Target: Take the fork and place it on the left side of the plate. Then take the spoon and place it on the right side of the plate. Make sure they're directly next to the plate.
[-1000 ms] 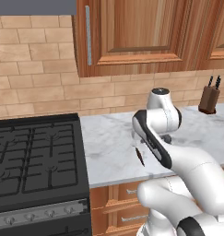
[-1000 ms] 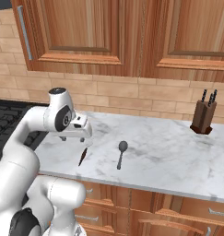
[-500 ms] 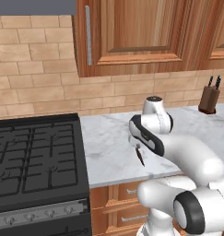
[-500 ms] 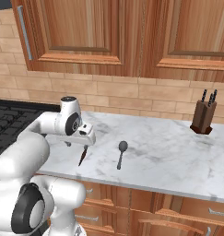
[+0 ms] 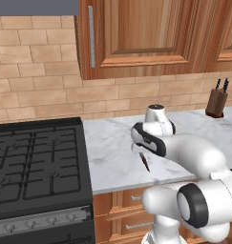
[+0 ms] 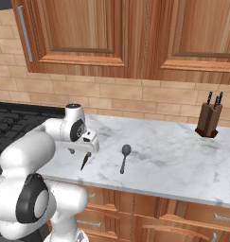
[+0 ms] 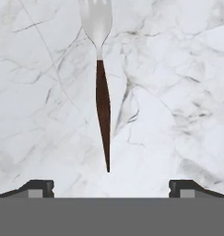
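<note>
The fork (image 7: 103, 106), with silver tines and a dark reddish-brown handle, lies flat on the white marble counter (image 6: 173, 165). In the hand view its handle tip points at the gap between my fingertips. My gripper (image 7: 111, 186) hangs just above the fork's handle end, open, with nothing between its jaws. The base views show the hand (image 5: 148, 139) (image 6: 82, 142) low over the fork (image 5: 144, 162) (image 6: 84, 161) near the counter's front edge. The grey spoon (image 6: 124, 157) lies to the right of the fork, apart from it. The plate is out of view.
A black gas stove (image 5: 36, 157) adjoins the counter on the left. A dark knife block (image 6: 208, 120) stands at the back right against the brick wall. Wooden cabinets (image 6: 88, 33) hang overhead. The counter's front edge runs close to the fork.
The hand has come down and forward over the fork, closer to the counter. The jaws have stayed open. Fork and spoon have not moved.
</note>
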You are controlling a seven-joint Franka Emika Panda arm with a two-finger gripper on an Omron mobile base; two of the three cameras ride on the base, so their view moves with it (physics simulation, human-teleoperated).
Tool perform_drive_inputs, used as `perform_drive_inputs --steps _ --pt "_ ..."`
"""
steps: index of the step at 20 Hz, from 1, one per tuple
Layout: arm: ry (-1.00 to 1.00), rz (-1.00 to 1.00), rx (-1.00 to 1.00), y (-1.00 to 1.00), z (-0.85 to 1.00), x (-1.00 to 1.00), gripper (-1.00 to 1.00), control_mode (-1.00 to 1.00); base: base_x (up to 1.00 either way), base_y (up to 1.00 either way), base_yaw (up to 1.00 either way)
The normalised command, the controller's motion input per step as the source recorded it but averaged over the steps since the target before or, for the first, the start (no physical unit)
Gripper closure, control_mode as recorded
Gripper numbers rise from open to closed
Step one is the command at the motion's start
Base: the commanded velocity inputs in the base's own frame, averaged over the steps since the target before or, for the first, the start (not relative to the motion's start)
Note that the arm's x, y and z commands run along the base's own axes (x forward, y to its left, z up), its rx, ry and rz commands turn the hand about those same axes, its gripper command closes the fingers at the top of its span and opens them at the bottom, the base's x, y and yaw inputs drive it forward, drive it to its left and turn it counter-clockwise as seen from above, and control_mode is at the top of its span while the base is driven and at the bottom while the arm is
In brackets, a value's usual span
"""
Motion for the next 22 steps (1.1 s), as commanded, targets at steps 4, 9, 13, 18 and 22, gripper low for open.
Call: perform_drive_inputs --steps 4,9,13,18,22 --pt "0.0 0.0 -0.01 0.02 -0.35 0.07 -1.0 -1.0 0.0 0.0 0.0" --pt "0.0 0.0 0.0 0.01 -0.24 0.15 -1.0 -1.0 0.0 0.0 0.0" --pt "-0.01 0.0 0.0 0.0 -0.23 0.19 -1.0 -1.0 0.0 0.0 0.0" --pt "0.0 0.0 0.0 0.1 -0.26 0.21 -1.0 -1.0 0.0 0.0 0.0" --pt "0.0 0.0 0.0 0.14 -0.3 0.19 -1.0 -1.0 0.0 0.0 0.0"
